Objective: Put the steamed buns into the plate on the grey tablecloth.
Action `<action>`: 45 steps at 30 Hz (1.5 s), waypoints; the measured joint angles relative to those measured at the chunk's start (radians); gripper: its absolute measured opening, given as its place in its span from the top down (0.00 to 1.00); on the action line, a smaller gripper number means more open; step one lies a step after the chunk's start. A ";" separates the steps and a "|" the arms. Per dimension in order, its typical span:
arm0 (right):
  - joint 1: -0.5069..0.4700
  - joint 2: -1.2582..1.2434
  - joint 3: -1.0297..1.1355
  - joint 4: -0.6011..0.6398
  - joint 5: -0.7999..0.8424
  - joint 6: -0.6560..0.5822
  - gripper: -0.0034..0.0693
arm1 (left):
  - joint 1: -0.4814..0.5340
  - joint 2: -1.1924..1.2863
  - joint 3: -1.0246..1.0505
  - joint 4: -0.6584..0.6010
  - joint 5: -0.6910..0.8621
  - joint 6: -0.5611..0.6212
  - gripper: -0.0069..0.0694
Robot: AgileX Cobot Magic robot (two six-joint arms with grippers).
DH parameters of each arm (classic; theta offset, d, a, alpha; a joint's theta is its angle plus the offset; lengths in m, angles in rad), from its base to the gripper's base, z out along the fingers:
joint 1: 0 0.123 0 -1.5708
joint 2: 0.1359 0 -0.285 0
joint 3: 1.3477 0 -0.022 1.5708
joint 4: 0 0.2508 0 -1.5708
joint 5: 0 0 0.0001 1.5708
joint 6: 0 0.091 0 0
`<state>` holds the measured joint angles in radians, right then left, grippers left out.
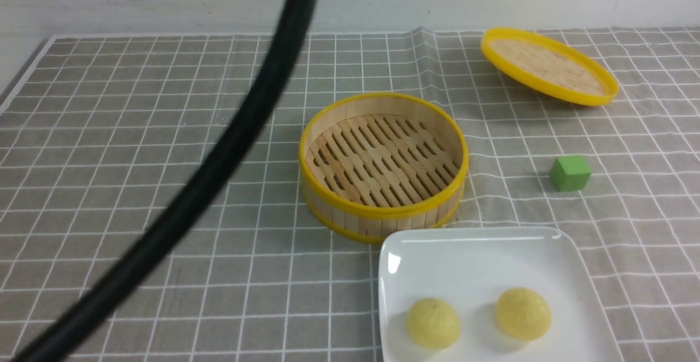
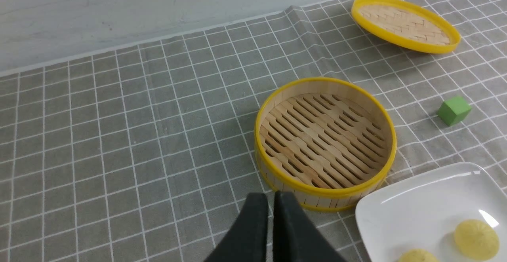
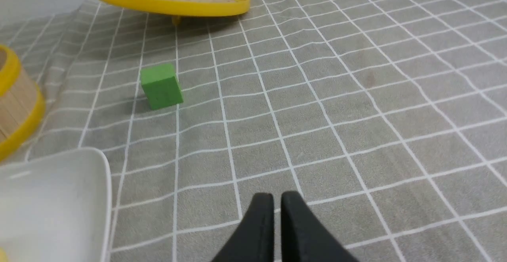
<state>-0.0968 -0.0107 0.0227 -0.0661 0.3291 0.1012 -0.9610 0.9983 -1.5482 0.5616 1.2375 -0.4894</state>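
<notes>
Plainly, two steamed buns (image 1: 432,323) occupy one plate (image 1: 481,244).

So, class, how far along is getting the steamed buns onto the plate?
Done: both steamed buns sit on the plate, and the steamer basket is empty. In hand: nothing; the left gripper and right gripper are shut, holding nothing. Left: nothing that shows.

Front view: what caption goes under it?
Two steamed buns sit on the white plate beside the empty bamboo steamer.
</notes>
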 joint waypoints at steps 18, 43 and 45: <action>0.001 0.000 -0.010 0.066 0.056 -0.075 0.85 | 0.000 0.000 0.000 0.004 0.000 0.000 0.83; 0.104 0.000 -0.010 0.076 0.056 -0.075 0.83 | 0.000 -0.626 0.826 -0.047 -0.265 -0.339 0.82; 0.104 0.000 -0.010 0.076 0.056 -0.075 0.82 | 0.000 -0.665 0.895 -0.017 -0.361 -0.377 0.82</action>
<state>0.0074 -0.0107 0.0131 0.0097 0.3853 0.0261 -0.9610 0.3332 -0.6532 0.5444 0.8767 -0.8665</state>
